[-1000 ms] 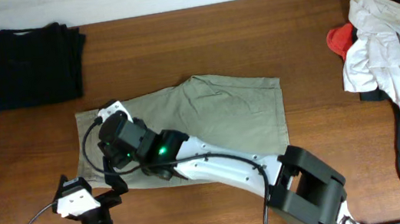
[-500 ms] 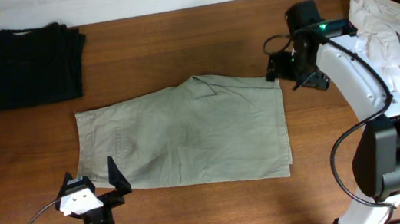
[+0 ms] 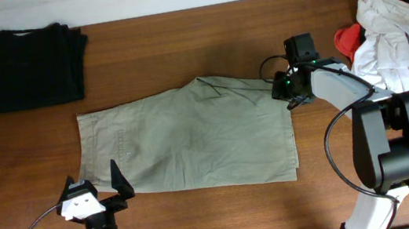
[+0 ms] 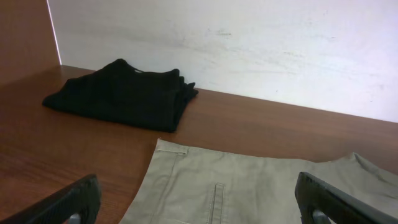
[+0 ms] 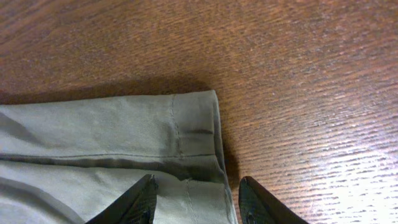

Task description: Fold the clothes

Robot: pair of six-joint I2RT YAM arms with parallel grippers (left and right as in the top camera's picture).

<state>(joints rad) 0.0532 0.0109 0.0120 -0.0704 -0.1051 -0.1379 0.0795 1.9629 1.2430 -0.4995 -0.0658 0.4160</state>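
The clothes, pale khaki-green shorts point(image 3: 191, 136), lie spread flat in the middle of the wooden table. My right gripper point(image 3: 286, 88) is at their far right corner. In the right wrist view it point(image 5: 199, 205) is open, one finger over the fabric and one over bare wood, astride the stitched hem point(image 5: 186, 130). My left gripper point(image 3: 95, 184) is open and empty at the near left corner. In the left wrist view it point(image 4: 199, 208) has the shorts point(image 4: 249, 186) and a pocket seam between its fingers.
A folded black garment point(image 3: 30, 66) lies at the far left corner and also shows in the left wrist view point(image 4: 124, 93). A pile of white, red and black clothes point(image 3: 398, 49) lies along the right edge. A pale wall point(image 4: 249, 43) bounds the table's back.
My right arm, which reached across the shorts to their left side, has swung to the right and come down at the far right corner. The left gripper has not moved.
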